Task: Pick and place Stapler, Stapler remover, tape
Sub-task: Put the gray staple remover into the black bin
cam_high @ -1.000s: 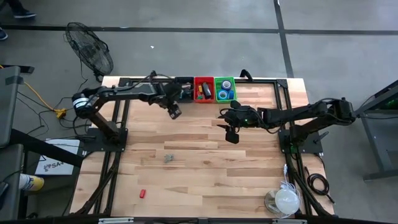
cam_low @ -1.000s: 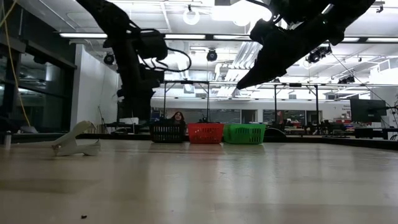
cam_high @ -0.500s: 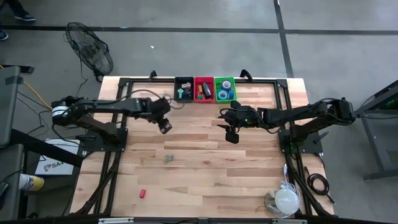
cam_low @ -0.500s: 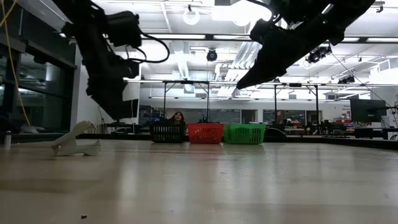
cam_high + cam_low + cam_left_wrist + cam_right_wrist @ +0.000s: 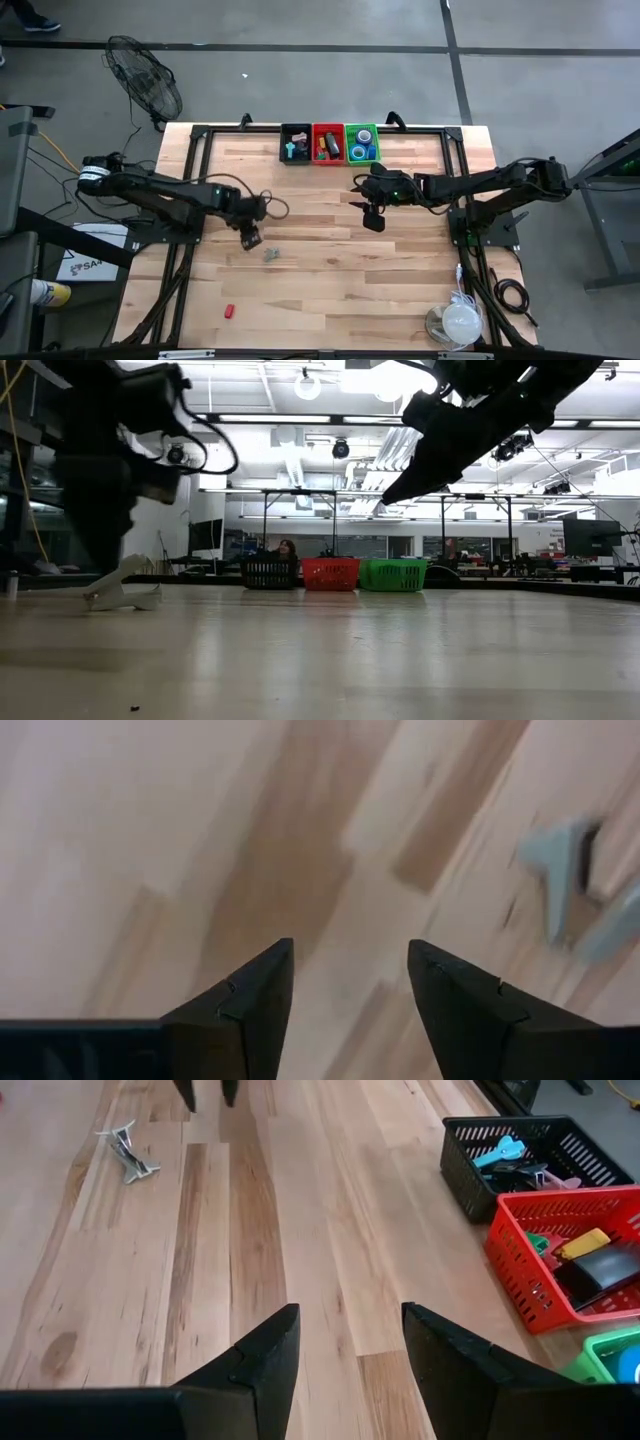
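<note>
The left hand (image 5: 250, 238) hung low over the wooden bench (image 5: 330, 290), its fingers (image 5: 245, 1005) spread with bare wood showing between them and nothing held. Just beside it, toward the bench's middle, lay the staple remover (image 5: 270, 254), a small grey metal piece; in the left wrist view it (image 5: 565, 885) was smeared by blur and partly cut off at the frame edge, so its shape was hard to read there. In the low view the remover (image 5: 120, 590) sat on the bench with its jaws splayed, and the left arm hung over it as a dark mass whose fingertips could not be made out.

The right hand (image 5: 372, 218) hovered well apart from the left one, over the middle of the bench, fingers (image 5: 265, 1365) likewise spread and empty. Beyond it, at the bench's far edge, stood three baskets side by side: a black basket (image 5: 295, 144) holding teal and pink items, a red basket (image 5: 327, 143) holding a black stapler-like block (image 5: 590, 1275) and a yellow piece, and a green basket (image 5: 362, 143) holding blue tape rolls. The green one was mostly cut off in the right wrist view.

A small red object (image 5: 228, 311) lay far from both hands near the bench's front edge, too small to identify.
</note>
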Action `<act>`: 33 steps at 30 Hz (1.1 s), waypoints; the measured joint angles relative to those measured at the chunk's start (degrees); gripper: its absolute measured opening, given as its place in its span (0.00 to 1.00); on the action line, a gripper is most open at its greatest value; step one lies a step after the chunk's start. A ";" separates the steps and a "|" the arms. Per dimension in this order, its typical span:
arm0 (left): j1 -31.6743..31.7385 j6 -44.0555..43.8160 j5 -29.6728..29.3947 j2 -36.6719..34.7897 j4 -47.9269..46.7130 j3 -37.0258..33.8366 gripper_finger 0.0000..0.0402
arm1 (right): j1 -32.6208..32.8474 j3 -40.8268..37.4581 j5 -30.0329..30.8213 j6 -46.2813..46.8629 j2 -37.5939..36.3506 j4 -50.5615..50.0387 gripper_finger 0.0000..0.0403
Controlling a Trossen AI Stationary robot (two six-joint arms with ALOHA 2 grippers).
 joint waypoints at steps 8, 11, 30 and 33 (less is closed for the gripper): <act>-8.54 -5.86 -0.02 0.04 2.26 -2.64 0.48 | 0.00 0.00 0.02 1.09 0.00 -0.42 0.43; -11.26 -7.14 -0.04 0.04 5.59 -3.38 0.48 | 0.00 0.00 0.02 1.32 0.00 -0.44 0.43; -25.14 -13.17 -13.21 0.52 18.51 -3.77 0.48 | 0.02 0.00 -4.41 1.34 0.00 -1.34 0.43; -25.76 -13.36 -13.40 1.63 20.36 -3.77 0.48 | 0.02 -0.02 -5.25 1.32 0.00 -2.30 0.43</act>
